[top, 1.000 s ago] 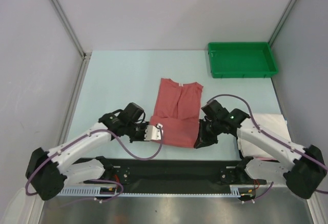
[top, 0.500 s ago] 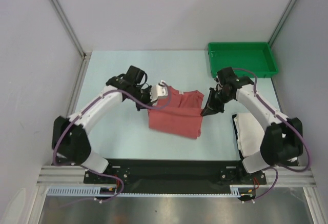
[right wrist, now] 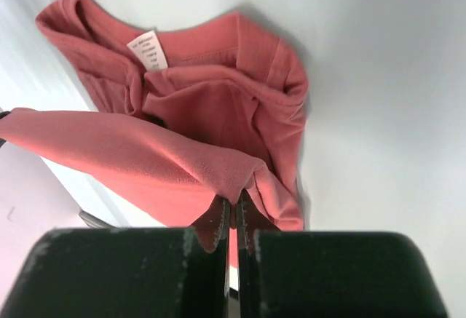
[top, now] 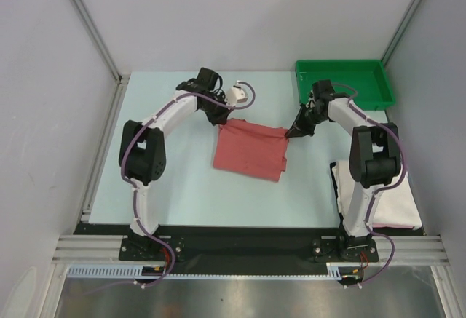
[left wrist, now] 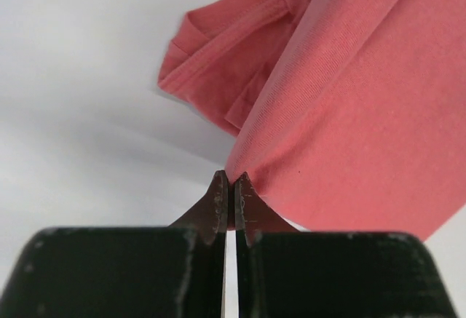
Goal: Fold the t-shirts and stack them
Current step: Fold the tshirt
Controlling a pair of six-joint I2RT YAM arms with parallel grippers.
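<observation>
The salmon-red t-shirt (top: 251,150) lies mid-table, its near half folded up and over towards the far side. My left gripper (top: 223,119) is shut on the shirt's far-left corner; the cloth (left wrist: 349,114) hangs from the closed tips (left wrist: 232,187). My right gripper (top: 290,134) is shut on the far-right corner; the pinched hem (right wrist: 240,172) stops short of the collar and label (right wrist: 148,49). The white t-shirt (top: 389,201) lies folded at the right edge of the table, under the right arm.
The green tray (top: 342,84) stands at the back right, just behind the right gripper. Grey walls close in the table on the left, back and right. Both arms stretch far out from their bases at the near edge.
Both grippers have carried the shirt's near hem from the front edge up and away over the shirt, towards the collar. The shirt now lies folded in half.
</observation>
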